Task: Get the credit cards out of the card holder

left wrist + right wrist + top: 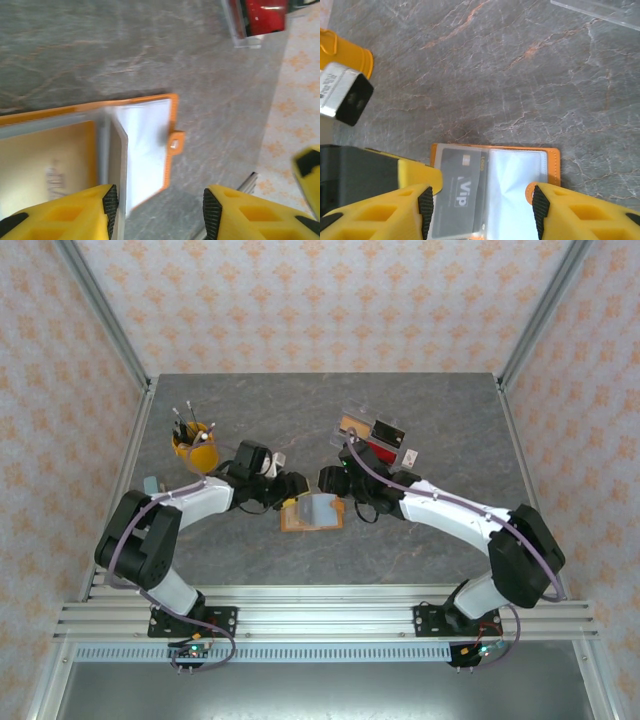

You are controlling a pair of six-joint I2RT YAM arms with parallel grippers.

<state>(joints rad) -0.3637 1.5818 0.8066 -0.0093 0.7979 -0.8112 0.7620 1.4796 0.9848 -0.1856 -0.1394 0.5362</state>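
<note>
- Two flaps of the card holder lie open mid-table; a grey card sits in its sleeve.
- We see the left gripper and right gripper spread and empty, just over it.
- Next, we judge: pin one flap, then pinch the card's edge.

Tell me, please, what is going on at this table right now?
Two robot arms are working on a small flat orange folding card holder, which lies open on the grey marbled table between them. The left gripper and the right gripper both hover over it with jaws apart, holding nothing. A grey card marked Vip sits in a clear sleeve of the holder, so that card is not out yet.
</note>
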